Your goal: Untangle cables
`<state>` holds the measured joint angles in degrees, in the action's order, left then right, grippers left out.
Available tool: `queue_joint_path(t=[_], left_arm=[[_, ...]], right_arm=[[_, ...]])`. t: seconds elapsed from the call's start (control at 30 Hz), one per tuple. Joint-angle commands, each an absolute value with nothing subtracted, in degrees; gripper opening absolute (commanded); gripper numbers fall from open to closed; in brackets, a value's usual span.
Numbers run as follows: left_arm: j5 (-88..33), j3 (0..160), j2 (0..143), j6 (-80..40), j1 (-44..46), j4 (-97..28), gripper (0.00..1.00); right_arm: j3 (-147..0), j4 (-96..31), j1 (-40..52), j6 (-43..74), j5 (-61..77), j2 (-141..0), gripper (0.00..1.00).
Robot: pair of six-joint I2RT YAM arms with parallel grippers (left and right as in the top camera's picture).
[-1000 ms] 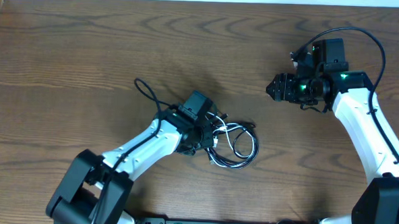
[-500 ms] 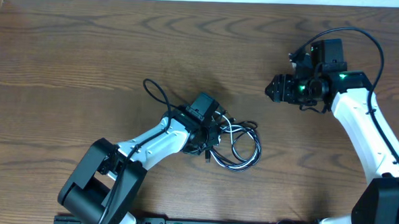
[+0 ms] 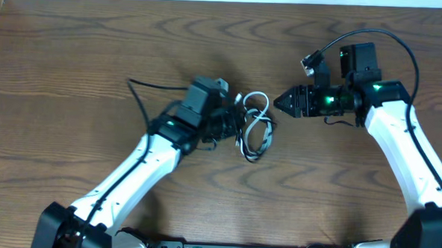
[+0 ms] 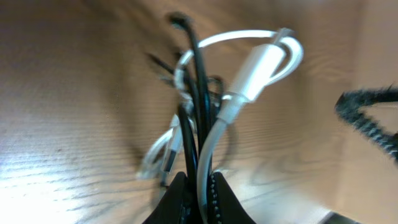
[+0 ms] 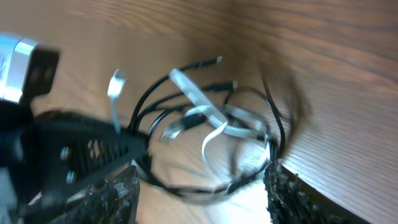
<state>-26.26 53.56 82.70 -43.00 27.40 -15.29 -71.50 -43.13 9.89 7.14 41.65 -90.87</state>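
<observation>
The left tool [image 4: 198, 202] clamped the cables [image 4: 258, 65] as an anchor — the right tool [image 3: 276, 104], spread apart, faced them, seemingly to pull.

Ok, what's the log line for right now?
left jaws: shut on cables | right jaws: open, close to cables | cables: tangled

Even light — wrist views motion-blurred.
</observation>
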Motion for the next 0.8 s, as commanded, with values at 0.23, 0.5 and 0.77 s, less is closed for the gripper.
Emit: queue_joint_path(t=[0.23,0.5,0.77], left_arm=[[-51.5,54.3,82.2,-40.5,19.0,-4.3,0.08],[-58.0,54.3,82.2,-39.7,19.0,3.6,0.07],[-58.1,54.3,82.2,-41.4,18.9,4.5,0.07]], right_arm=[[-71.9,-38.5,14.0,18.0,44.7,-87.8,0.51],[-71.9,-33.9,17.4,25.1,41.5,-92.1,0.45],[-71.9,-28.7,18.4,28.7,40.0,-93.8,0.48]])
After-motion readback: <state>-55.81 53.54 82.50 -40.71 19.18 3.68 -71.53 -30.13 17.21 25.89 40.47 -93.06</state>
